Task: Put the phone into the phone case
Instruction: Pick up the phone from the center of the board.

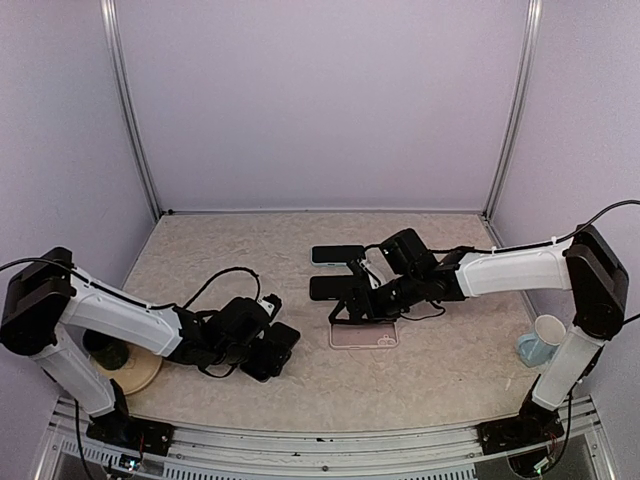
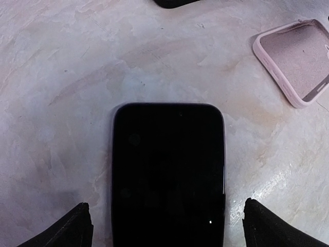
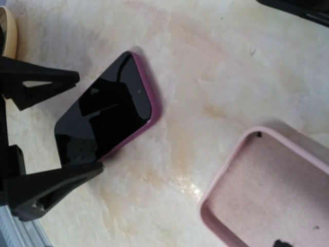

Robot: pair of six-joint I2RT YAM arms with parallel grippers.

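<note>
The phone (image 2: 168,175) lies flat, black screen up, on the marbled table; its purple rim shows in the right wrist view (image 3: 105,121). My left gripper (image 2: 168,229) is open, one finger on each side of the phone's near end with a gap on both sides. In the top view this gripper (image 1: 268,350) is at front left. The empty pink phone case (image 1: 363,336) lies open side up, to the right of the phone (image 2: 300,59) (image 3: 277,190). My right gripper (image 1: 335,271) hovers open just behind the case, holding nothing.
A wooden disc (image 1: 140,372) with a dark green object (image 1: 105,352) sits at front left beside the left arm. A white and blue cup (image 1: 543,340) stands at front right near the right arm's base. Pale walls close the table in on three sides.
</note>
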